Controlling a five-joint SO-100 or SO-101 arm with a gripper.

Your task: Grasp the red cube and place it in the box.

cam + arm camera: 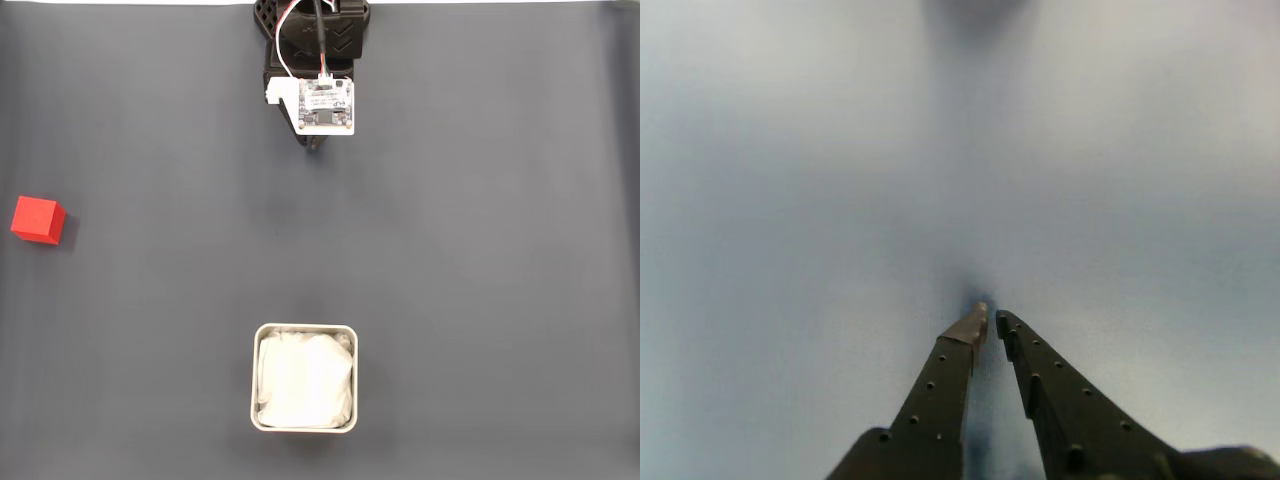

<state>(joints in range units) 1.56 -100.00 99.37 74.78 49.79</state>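
My gripper hangs empty at the tabletop's far edge, fingers nearly shut — the red cube sits well apart by the left edge, the box near the front edge.

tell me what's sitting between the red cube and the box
Nothing. In the fixed view the dark mat is bare between the red cube and the box.

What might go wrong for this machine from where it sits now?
1. The red cube lies near the fixed view's left edge, far from the arm; the reach may fall short.
2. The claw looks nearly closed, so unless it opens it may push the cube away.
3. The box holds crumpled white lining; the cube might bounce.
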